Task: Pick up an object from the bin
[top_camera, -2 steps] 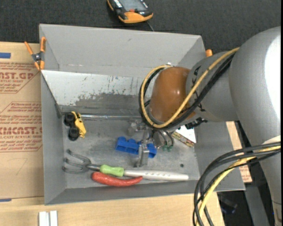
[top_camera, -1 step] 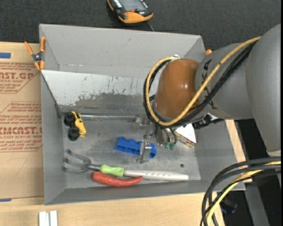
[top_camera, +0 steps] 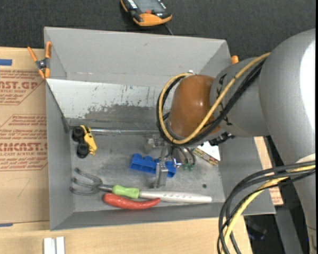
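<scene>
We see the gripper lowered onto the blue plastic block lying mid-floor in the grey metal bin, probably chosen because it lies clear of neighbours; how wide the gripper stands we cannot tell.

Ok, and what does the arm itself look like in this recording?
The arm is bulky, with rounded silver-grey links. An orange-brown domed cover sits at its wrist, and yellow and black cables loop round that cover and run along the arm. The gripper below is small, of bare grey metal.
</scene>
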{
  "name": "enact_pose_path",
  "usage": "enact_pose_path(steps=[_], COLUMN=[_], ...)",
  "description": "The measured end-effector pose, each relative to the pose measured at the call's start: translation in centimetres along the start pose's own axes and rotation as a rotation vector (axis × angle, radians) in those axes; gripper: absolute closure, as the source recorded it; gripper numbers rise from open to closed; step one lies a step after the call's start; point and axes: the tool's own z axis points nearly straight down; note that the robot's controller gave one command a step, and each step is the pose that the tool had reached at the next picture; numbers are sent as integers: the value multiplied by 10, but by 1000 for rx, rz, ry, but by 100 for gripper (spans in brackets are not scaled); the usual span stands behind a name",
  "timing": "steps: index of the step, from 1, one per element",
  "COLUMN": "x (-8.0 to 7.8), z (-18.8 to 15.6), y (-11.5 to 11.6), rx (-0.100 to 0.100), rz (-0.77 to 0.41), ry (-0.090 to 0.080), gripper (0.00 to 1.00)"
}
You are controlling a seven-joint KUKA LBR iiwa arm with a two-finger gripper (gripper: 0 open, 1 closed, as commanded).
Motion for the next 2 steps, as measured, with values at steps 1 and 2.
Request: enact_pose_path(steps=[1,2], x=[1,0], z=[5,0], y=[5,1], rx=[-2,0], rz=[197,6], ry=[-19,-1], gripper=[0,100])
